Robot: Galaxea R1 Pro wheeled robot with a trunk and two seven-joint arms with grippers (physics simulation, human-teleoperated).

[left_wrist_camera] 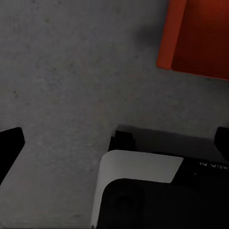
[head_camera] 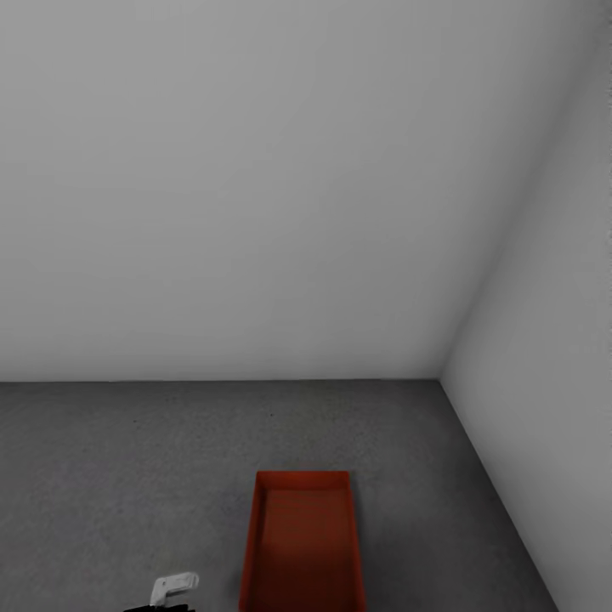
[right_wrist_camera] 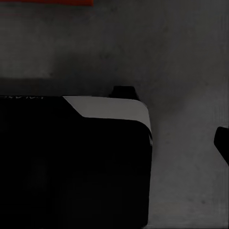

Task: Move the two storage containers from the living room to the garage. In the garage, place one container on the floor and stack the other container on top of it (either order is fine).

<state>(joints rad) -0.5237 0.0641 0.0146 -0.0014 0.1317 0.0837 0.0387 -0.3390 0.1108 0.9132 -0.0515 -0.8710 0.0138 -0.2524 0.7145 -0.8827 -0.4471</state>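
Head view shows two big white walls (head_camera: 255,187) that meet in a corner on the right side. Under them lies the floor (head_camera: 127,459), dark grey and rough with tiny specks. One orange-red box (head_camera: 303,544) sits on that floor, low in the picture and about in the middle from left to right. Its top is open, its short end points at the far wall, and it stands apart from both walls. A small white and black bit of the left arm (head_camera: 172,588) pokes in at the bottom edge, just left of the box and not touching it. From the left wrist view, the same box (left_wrist_camera: 198,38) shows as a bright corner on the grey floor (left_wrist_camera: 62,81), and the left fingers (left_wrist_camera: 10,143) are black tips at the two far edges, spread wide with nothing between them. From the right wrist view, a thin orange-red strip of the box (right_wrist_camera: 45,2) shows beyond the robot's black and white base (right_wrist_camera: 71,162). One right finger (right_wrist_camera: 222,142) tip shows, so I cannot tell if those fingers are spread or pressed together.
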